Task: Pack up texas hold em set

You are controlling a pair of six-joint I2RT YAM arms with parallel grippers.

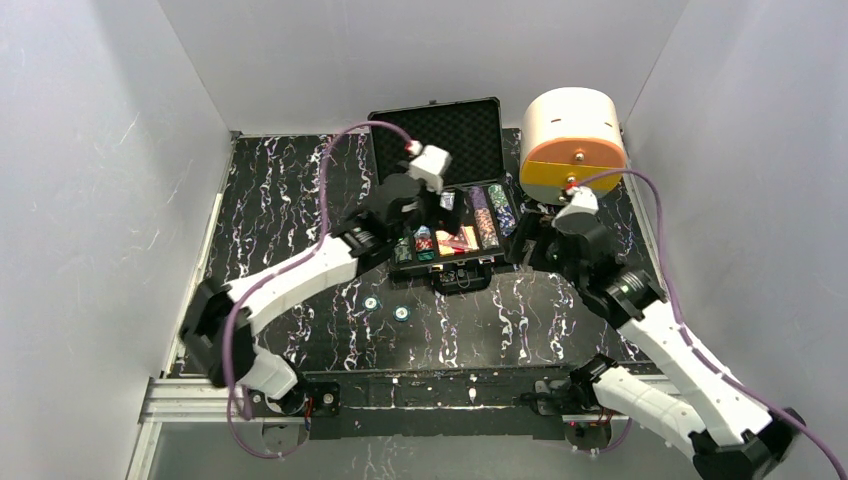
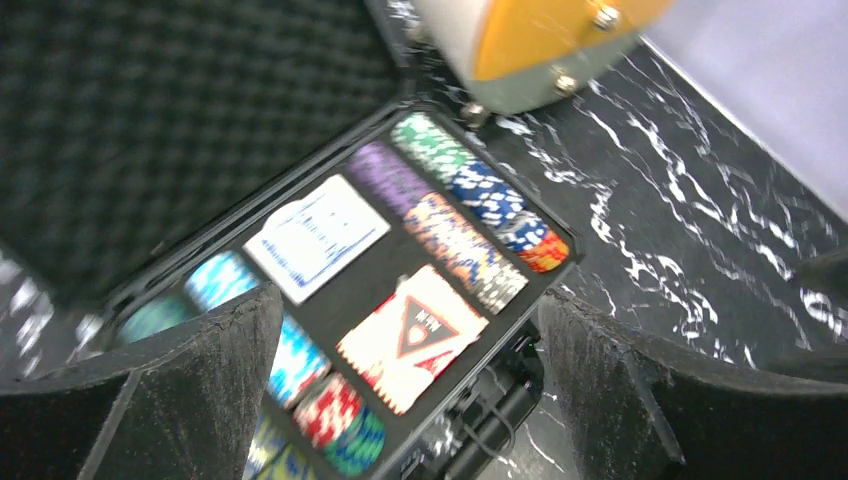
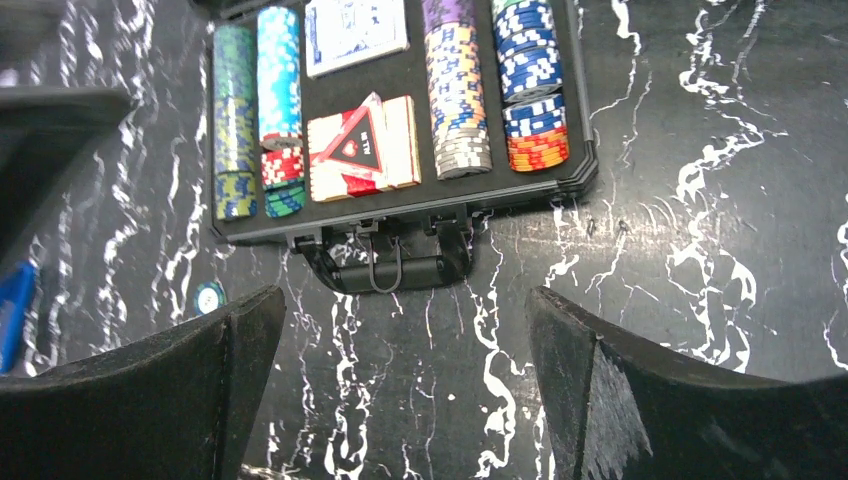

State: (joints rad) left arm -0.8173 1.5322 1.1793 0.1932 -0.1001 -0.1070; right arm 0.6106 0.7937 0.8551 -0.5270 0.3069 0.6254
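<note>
left end effector [image 2: 408, 310] is spread wide with nothing in it, hovering over the open briefcase [image 3: 400, 224]. right end effector [image 3: 402, 300] is also spread and empty, hanging over the surface [image 1: 280, 200] beside the briefcase's right edge.

briefcase sits mid-surface toward the far side, lid [image 1: 440, 125] swung back, foam lining [image 2: 150, 120] exposed. inside looks mostly filled:
- rows of poker chips [image 3: 458, 90] left and right
- blue deck [image 3: 355, 30] in the far centre slot
- red deck [image 3: 400, 130] in the near centre slot, red triangle [image 3: 348, 150] lying on top of it

two small round buttons [image 1: 371, 301] are outside, on the surface near-left of the handle, apart from the case. can't tell which slot is meant for them. my read: buttons in, then lid down, then fasten.

handling guess:
- buttons are thin, flat, hard discs on a hard surface, so slippery and easy to skate away. pinch across the rim and come in low.
- loaded case is probably heavy, with a stiff shell. chips sit loose in their grooves, so don't jolt or tilt it before it's closed.
- lid alone should be light. push at its free far edge, not the foam, which is soft and gives.
- lift only by the handle, once shut.

outside: white-and-orange cylinder [image 1: 573, 135] just beside the lid on its right, blue tool [image 3: 15, 310] off to the left. neither belongs.
</note>
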